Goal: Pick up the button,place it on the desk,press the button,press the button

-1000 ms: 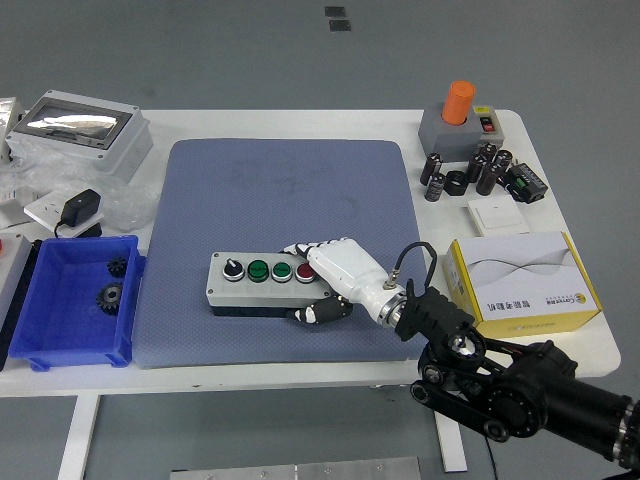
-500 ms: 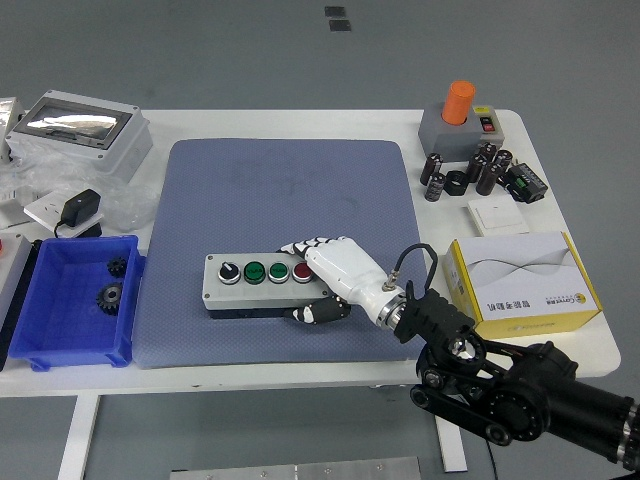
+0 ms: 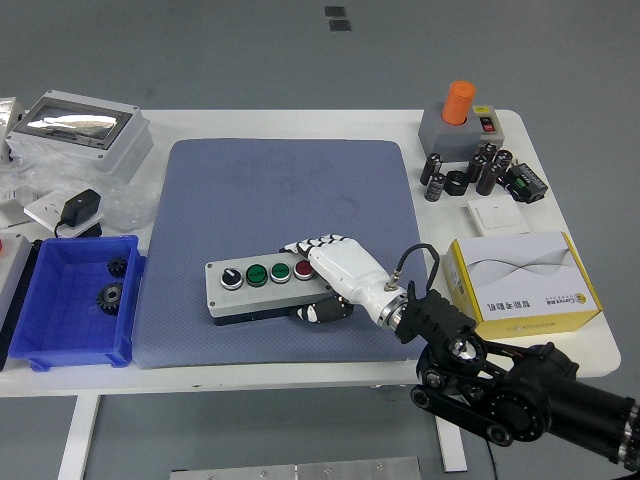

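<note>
We see a white rectangular table [image 3: 300, 375] filling most of the frame, and on it a large blue-grey fabric mat [image 3: 280, 200] covering the centre. In the lower right, the robot's black right arm [image 3: 510, 385] reaches in and ends in a white five-fingered hand [image 3: 335, 275]. That hand is closed around the right end of a grey rectangular button box [image 3: 262, 290], which sits on the mat just below the centre of the frame; the fingers [image 3: 305, 245] curl over the box's far edge and the thumb [image 3: 320, 313] presses its near side. The box top carries a black knob, two green buttons and a red button in a row.

At the right edge lies a yellow and white cardboard carton [image 3: 525, 282]. At the left edge sits a blue plastic bin [image 3: 70, 345] holding two small dark gears [image 3: 110, 297]. In the upper left is a grey enclosure with a clear lid [image 3: 80, 130]. In the upper right stands a grey base with an orange cylinder [image 3: 460, 115], with a cluster of small black cylindrical parts [image 3: 480, 170] just below it.
</note>
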Tool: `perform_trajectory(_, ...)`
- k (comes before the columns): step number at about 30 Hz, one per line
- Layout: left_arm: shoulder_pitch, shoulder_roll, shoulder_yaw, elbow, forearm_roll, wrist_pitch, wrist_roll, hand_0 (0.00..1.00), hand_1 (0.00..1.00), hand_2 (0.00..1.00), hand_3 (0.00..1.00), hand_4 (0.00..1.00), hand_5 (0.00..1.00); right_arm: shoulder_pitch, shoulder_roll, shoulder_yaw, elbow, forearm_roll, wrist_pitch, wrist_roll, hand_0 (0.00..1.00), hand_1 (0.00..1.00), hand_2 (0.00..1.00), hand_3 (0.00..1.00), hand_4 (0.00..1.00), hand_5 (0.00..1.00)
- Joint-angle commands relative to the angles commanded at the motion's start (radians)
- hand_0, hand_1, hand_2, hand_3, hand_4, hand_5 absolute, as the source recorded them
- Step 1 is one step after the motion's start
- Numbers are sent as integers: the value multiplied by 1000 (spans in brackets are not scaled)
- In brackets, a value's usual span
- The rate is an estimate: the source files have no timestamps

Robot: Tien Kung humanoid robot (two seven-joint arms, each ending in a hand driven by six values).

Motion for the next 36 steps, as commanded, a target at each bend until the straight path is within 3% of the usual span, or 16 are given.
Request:
perform_trajectory(3,1,0,0,0,0,1,0,851,842,805,897,998,958,-2,-2,8,0,5,3,-7,793,754,798,881,927,266)
perform_trajectory(4,1,0,0,0,-1,1,0,851,842,805,897,998,959,-3,-3,12,1,6,5,-9,785,755,801,874,972,365)
perform_trajectory(9,2,1,1,1,-1,1,-2,851,842,805,897,998,959,-8,-14,34,15,9,16,-23,785,755,801,874,972,365)
perform_trajectory(10,3,1,1,1,-1,1,-2,852,843,806,897,998,959,-10,-18,40,21,10,19,-26,765,749,800,869,998,539)
perform_trajectory(15,4,1,3,3,-3,2,-6,852,843,806,897,998,959,-23,-41,66,46,28,29,-30,765,749,800,869,998,539)
perform_trajectory(16,4,1,3,3,-3,3,-6,853,843,808,898,998,959,-26,-47,70,51,33,30,-29,750,745,802,867,998,601)
perform_trajectory(36,3,4,6,9,-1,9,-16,854,847,809,900,998,951,-26,-162,56,159,183,67,48,731,735,800,873,998,619)
